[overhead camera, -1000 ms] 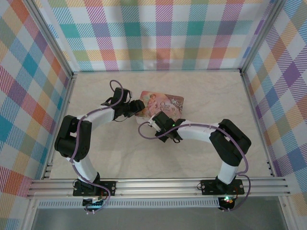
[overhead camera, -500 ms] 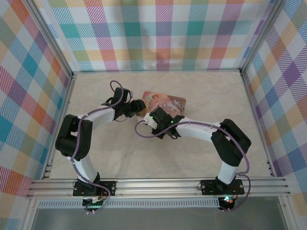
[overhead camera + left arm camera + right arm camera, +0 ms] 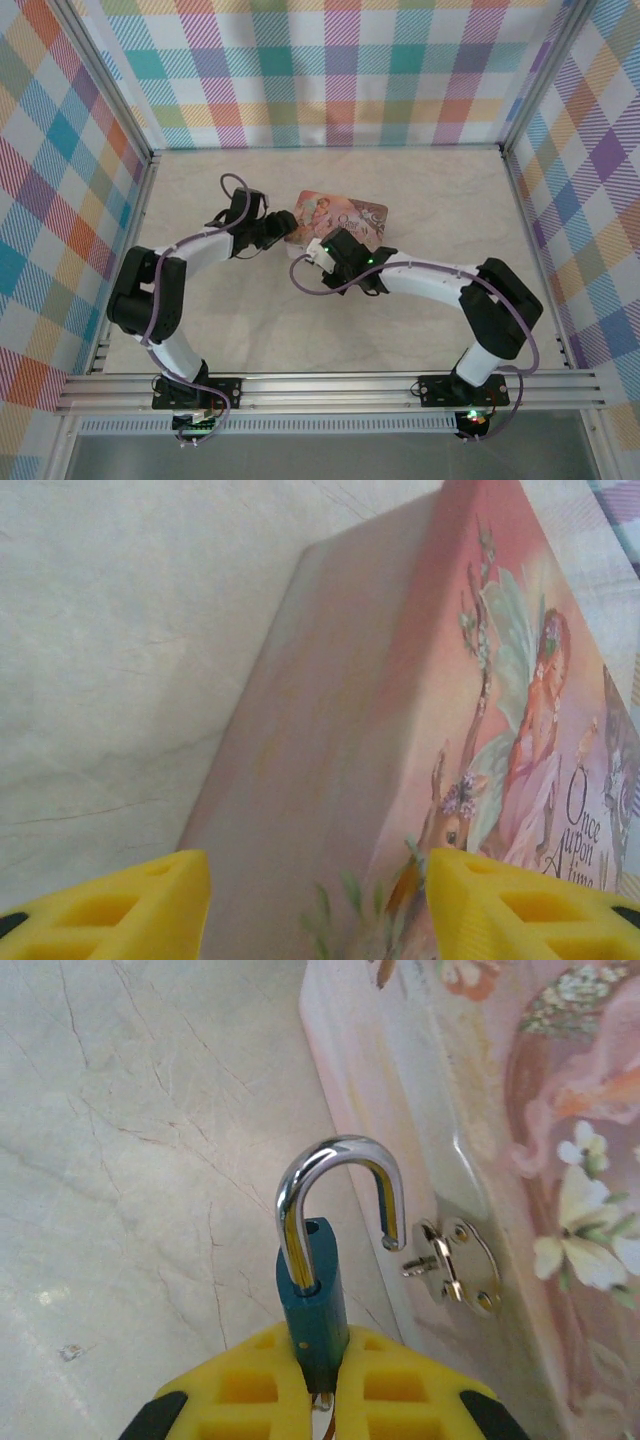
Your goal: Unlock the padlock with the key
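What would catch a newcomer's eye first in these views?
First, the padlock: its shackle is open and the right gripper pinches it close by the hasp on the side of the pink tin. Next, the left gripper straddles a corner of that tin, which lies in the middle of the table.

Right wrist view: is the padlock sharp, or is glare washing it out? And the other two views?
Right wrist: the padlock in the right hand is sharp, with bright glints on its shackle but nothing washed out; the pink tin looks slightly soft. Left wrist: the tin is very close and hazy, the left hand cropped at the bottom edge. Top external: even light, faint shadows.
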`<control>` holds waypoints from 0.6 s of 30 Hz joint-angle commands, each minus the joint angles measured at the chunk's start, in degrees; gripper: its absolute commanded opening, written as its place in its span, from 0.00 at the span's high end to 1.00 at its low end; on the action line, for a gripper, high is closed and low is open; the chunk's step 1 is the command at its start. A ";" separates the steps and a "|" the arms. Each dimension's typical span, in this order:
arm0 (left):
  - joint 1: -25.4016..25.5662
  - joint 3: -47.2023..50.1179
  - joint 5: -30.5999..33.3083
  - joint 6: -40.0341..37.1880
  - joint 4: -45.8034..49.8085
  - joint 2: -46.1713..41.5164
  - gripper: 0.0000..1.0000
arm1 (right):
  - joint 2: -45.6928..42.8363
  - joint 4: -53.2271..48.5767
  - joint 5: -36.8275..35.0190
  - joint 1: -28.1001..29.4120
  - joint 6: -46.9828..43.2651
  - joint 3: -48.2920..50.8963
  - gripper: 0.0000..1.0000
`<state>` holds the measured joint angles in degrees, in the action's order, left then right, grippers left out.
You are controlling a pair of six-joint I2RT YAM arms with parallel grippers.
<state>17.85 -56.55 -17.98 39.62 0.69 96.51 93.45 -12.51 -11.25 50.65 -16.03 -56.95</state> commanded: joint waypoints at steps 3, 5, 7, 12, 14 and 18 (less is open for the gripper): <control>-1.93 3.46 3.15 0.15 0.44 -6.01 0.40 | -4.30 2.21 0.61 0.28 2.76 2.62 1.00; -2.09 4.77 3.80 -0.07 0.90 -8.01 0.39 | -5.80 2.51 0.50 0.30 3.60 3.51 1.00; -2.11 6.16 4.39 -0.33 1.39 -9.95 0.38 | -7.30 2.45 0.48 0.24 4.65 4.18 1.00; -2.13 9.13 5.01 -1.41 3.66 -14.41 0.34 | -11.98 0.61 -0.48 -1.00 9.62 5.67 1.00; -2.20 10.07 5.56 -1.95 4.81 -15.88 0.21 | -14.26 -0.20 -0.53 -2.13 13.01 6.68 1.00; -2.20 11.83 6.68 -3.23 6.93 -19.22 0.00 | -19.71 -3.20 -0.53 -5.91 18.67 8.61 1.00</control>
<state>16.29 -45.95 -12.84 38.20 4.78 80.03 77.28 -13.04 -11.44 47.18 -3.79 -49.65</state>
